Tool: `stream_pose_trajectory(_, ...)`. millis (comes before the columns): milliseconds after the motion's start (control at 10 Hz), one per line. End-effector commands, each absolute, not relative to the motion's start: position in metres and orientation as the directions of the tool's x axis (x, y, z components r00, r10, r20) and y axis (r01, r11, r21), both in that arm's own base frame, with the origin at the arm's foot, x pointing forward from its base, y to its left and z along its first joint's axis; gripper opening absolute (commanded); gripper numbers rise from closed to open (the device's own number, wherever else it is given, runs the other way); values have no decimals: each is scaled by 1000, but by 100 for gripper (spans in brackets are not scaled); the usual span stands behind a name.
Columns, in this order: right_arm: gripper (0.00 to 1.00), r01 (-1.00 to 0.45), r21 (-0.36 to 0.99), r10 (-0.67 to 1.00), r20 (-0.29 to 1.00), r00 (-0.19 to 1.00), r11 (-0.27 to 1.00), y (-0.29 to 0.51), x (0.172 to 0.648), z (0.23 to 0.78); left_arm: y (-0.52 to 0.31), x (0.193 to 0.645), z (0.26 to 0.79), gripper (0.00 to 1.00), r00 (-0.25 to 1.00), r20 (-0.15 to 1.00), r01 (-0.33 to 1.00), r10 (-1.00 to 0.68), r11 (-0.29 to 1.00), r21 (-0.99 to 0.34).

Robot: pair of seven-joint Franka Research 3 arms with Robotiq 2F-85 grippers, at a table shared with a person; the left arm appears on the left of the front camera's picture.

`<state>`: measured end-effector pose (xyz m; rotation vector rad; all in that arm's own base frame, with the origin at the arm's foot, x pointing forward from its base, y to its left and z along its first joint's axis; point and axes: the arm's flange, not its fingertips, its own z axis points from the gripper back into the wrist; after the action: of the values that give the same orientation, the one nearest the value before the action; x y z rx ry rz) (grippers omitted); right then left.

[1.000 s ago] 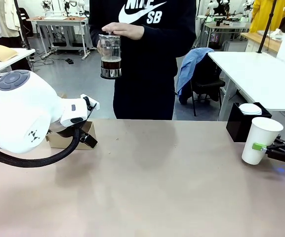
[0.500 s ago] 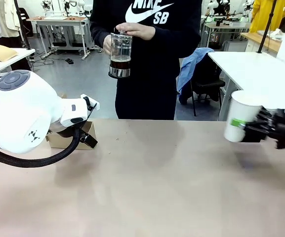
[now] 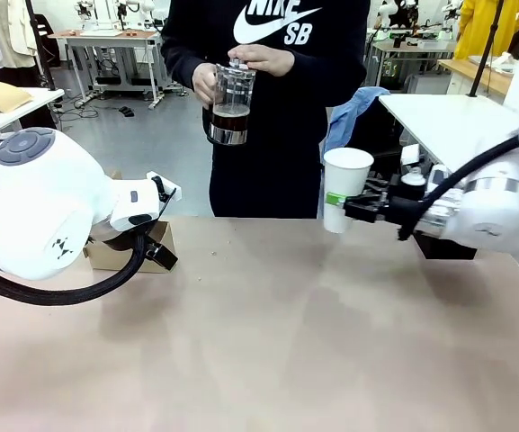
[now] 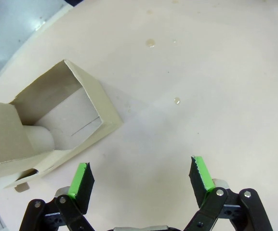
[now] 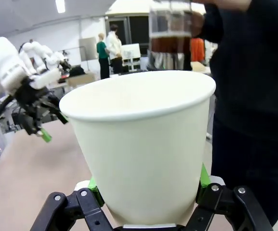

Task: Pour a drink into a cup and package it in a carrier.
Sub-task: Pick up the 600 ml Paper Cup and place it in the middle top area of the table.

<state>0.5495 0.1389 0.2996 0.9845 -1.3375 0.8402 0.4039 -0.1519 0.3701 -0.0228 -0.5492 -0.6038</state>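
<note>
Front view: we hold the cup (image 3: 346, 184) upright in the right gripper (image 3: 349, 209), pads clamped on its lower wall, clear of the bench (image 3: 286, 342) and down to the right of the carafe (image 3: 230, 99) in the person's hands. We should keep the rim level and steady (a paper cup crushes easily) to take the drink (image 3: 231, 120). The left gripper (image 4: 141, 178) gapes wide, empty, just beside the carrier (image 4: 57, 120).

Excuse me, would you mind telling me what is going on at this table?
The right gripper is shut on a tall white paper cup, holding it upright in the air toward a person. That person holds a clear glass carafe of dark brown drink in both hands, not pouring. The left gripper hangs open over the table beside the brown cardboard carrier.
</note>
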Motion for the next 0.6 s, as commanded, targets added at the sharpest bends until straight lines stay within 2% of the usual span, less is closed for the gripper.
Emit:
stream_pose_trajectory(0, 80, -905, 97, -50, 995, 83, 414, 156, 584, 278, -152, 404, 370, 100, 684, 498, 545, -533, 827, 135)
stream_pose_trajectory(200, 80, -900, 135, -85, 990, 109, 415, 166, 599, 256, -152, 404, 370, 100, 684, 498, 545, -533, 827, 135)
stream_pose_trajectory(500, 80, -911, 123, -124, 989, 80, 393, 162, 593, 258, -152, 404, 370, 100, 684, 498, 545, -533, 827, 135)
